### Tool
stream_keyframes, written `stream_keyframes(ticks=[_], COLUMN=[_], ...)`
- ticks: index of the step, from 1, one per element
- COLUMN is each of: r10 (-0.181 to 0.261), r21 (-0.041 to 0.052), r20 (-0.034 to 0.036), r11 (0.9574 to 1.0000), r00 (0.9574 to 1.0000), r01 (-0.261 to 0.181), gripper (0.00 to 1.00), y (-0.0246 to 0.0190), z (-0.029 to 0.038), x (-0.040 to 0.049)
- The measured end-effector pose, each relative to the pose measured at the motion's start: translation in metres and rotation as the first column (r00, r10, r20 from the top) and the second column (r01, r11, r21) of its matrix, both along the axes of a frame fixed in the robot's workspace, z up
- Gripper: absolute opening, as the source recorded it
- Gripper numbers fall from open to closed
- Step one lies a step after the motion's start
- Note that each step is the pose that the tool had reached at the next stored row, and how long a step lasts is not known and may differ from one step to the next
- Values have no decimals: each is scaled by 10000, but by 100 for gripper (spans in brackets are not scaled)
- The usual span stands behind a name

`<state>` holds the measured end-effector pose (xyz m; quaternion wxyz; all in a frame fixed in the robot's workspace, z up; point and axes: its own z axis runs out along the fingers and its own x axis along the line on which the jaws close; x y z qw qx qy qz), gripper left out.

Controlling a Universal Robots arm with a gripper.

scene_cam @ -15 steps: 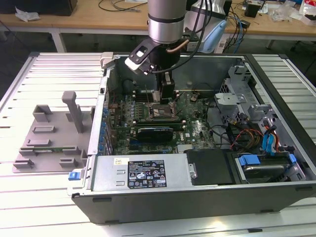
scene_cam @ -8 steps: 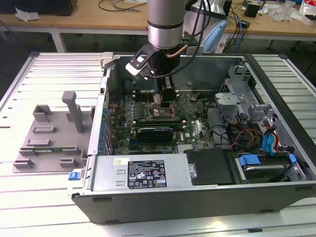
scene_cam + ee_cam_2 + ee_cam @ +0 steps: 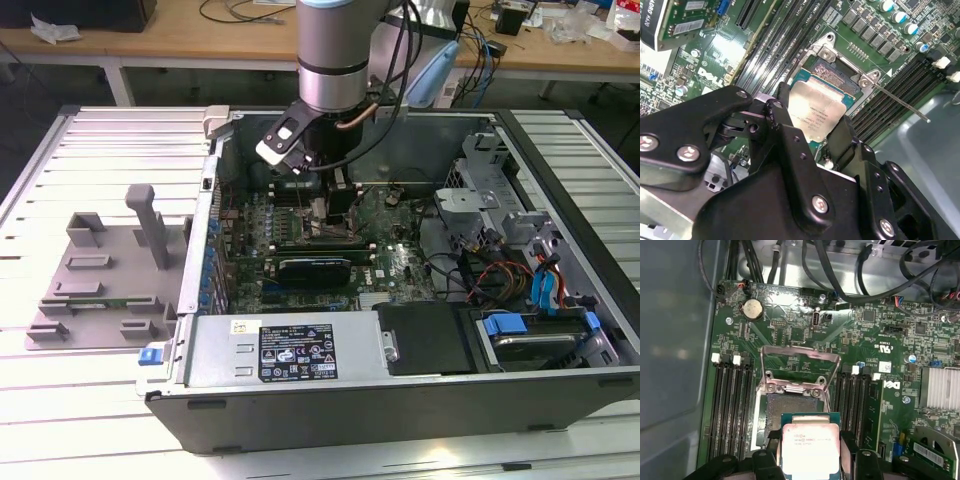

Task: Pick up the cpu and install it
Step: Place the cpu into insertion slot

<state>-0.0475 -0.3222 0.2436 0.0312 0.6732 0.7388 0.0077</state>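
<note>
While our fingers (image 3: pixel 842 141) clamp the cpu (image 3: pixel 810 450) by two opposite edges just above the open socket (image 3: pixel 786 412) inside the computer case (image 3: pixel 400 412), we judge it light, stiff and fragile underneath, so the edges are the safest hold.

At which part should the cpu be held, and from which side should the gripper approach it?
Grip two opposite edges, coming straight down onto its metal top. The cpu is a thin flat square, level above the open socket, so its edges are the only hold; the gripper clamps them so.
</note>
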Motion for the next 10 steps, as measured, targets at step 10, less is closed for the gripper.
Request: stream_keyframes(ticks=[10], r10=[-194], r21=[1], r20=[-3], r11=[9998], r00=[9998], r01=[194], gripper=[55], y=[25], z=[-133], x=[37])
